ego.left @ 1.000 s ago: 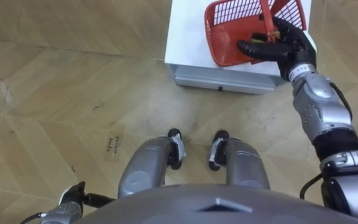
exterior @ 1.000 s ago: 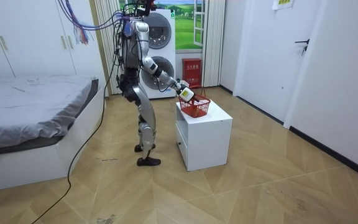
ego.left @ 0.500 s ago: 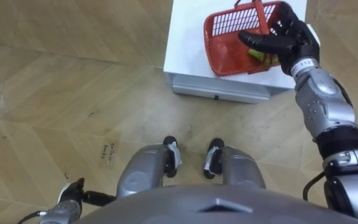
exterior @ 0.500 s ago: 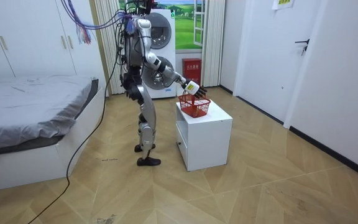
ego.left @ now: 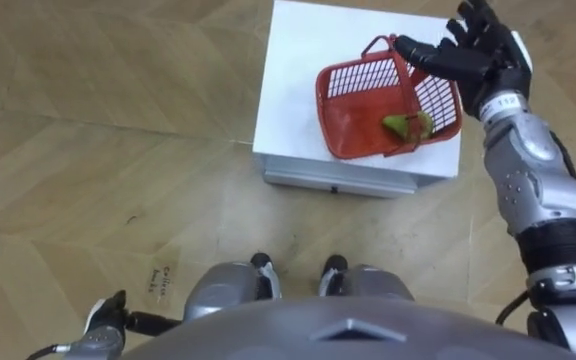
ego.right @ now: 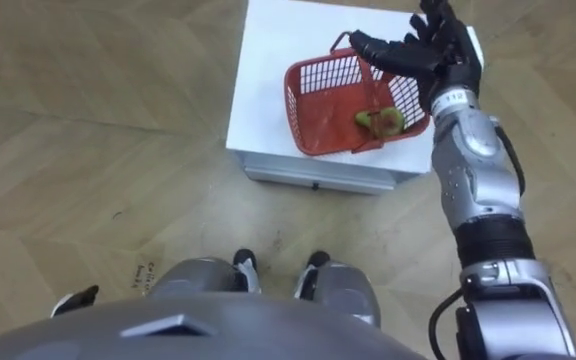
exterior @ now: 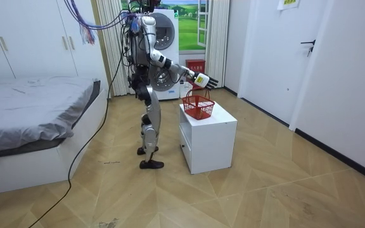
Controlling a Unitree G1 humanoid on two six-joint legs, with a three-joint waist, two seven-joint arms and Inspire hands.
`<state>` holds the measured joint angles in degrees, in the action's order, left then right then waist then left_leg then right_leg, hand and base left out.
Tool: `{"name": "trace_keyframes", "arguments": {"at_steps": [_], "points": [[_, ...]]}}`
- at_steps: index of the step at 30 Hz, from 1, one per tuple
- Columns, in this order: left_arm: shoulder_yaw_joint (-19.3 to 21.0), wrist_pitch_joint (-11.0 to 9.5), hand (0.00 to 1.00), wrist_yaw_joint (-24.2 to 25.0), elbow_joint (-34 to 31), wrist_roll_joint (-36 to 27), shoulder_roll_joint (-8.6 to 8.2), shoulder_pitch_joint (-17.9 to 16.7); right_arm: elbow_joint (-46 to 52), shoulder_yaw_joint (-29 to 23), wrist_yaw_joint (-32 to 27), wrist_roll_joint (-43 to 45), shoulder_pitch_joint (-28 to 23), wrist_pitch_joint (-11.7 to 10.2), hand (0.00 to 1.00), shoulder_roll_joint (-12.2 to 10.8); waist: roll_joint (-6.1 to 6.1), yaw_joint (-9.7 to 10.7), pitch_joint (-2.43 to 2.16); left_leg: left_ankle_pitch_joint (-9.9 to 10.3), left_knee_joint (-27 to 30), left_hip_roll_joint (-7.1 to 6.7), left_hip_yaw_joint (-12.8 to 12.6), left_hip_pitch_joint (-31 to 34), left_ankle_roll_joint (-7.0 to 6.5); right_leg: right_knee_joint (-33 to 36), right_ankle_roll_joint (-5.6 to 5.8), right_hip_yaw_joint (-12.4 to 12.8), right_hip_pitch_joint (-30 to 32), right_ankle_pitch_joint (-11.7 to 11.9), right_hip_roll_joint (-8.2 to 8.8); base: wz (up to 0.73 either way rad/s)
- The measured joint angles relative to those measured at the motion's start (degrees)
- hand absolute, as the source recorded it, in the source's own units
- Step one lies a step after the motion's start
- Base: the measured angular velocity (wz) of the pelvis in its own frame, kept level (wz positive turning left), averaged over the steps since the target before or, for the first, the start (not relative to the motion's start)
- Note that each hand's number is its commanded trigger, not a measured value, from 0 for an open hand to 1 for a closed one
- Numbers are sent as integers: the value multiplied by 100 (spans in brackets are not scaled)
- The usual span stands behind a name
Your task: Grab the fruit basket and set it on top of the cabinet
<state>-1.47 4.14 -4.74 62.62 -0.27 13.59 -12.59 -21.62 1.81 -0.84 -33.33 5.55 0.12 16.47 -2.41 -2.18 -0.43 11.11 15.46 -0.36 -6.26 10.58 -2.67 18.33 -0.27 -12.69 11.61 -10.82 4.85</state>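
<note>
A red plastic fruit basket (ego.left: 368,100) stands on a white cabinet (ego.left: 298,70), with its handle (ego.left: 400,70) upright. A green fruit (ego.left: 408,125) lies inside, by the basket's right wall. My right hand (ego.left: 473,55) hovers open with spread fingers over the basket's far right corner. Its thumb is close to the top of the handle, with nothing held. In the room view the right hand (exterior: 203,79) is raised a little above the basket (exterior: 198,107). My left hand (ego.left: 103,322) hangs low at my left side.
The cabinet (exterior: 208,136) has a drawer front facing me, and I stand upright close before it. A bed (exterior: 37,120) lies at the room view's left, a washing machine (exterior: 163,54) behind me and a closed door (exterior: 303,57) at the right.
My right hand has lifted up and away from the basket's handle and spread open. The basket stays on the cabinet. The eye view has shifted as I straightened.
</note>
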Motion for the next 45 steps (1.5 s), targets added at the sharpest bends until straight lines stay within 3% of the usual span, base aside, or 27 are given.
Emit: {"name": "trace_keyframes", "arguments": {"at_steps": [10,17,21,24,30,34,38,43,45], "points": [[274,66,0,-198,-424,376,-147,-198,310,-719,-415,166,-614,-1,0,-23,-7,341,18,0,-305,-3,-22,-463,0,-376,59,15,-480,77,-97,-2],[506,55,0,-468,-552,373,-303,-198,109,-884,-936,468,-1199,1,0,-96,8,403,29,-5,-464,-2,-137,-733,7,-488,74,150,-664,84,-125,-10],[585,83,0,-479,-580,365,-371,-179,-241,-1060,-1114,412,-1243,17,0,-103,10,454,30,-5,-527,-3,-141,-853,6,-502,82,157,-757,79,-127,-1],[584,102,0,-513,-576,296,-373,-175,-809,-1063,-1114,420,-1246,15,0,-124,-17,479,34,-3,-584,4,-137,-956,9,-576,88,156,-883,84,-152,0],[800,-16,0,-611,-521,327,-433,-170,-2432,-1031,-971,1095,-1253,34,0,-506,-24,461,31,15,-595,18,-112,-1046,35,-663,84,164,-1007,87,-193,1],[1035,-90,0,-667,-505,326,-578,-190,-3821,-960,-838,1739,-1298,27,0,-623,50,335,33,40,-644,18,-91,-1230,49,-769,86,138,-1233,87,-203,4],[1090,-128,0,-723,-322,476,-593,-210,-4647,-869,-814,2131,-1317,83,0,-674,93,314,30,56,-681,18,7,-1312,66,-782,98,89,-1342,78,-220,6],[1255,91,0,-755,-62,638,-646,-338,-5307,-864,-776,2365,-1309,244,0,-750,111,295,31,62,-646,-3,21,-1347,78,-804,97,82,-1408,79,-239,1],[1254,147,0,-755,-56,680,-688,-404,-5490,-837,-777,2514,-1306,278,0,-774,124,287,53,64,-643,-2,44,-1400,80,-834,97,51,-1483,78,-235,7]]}}
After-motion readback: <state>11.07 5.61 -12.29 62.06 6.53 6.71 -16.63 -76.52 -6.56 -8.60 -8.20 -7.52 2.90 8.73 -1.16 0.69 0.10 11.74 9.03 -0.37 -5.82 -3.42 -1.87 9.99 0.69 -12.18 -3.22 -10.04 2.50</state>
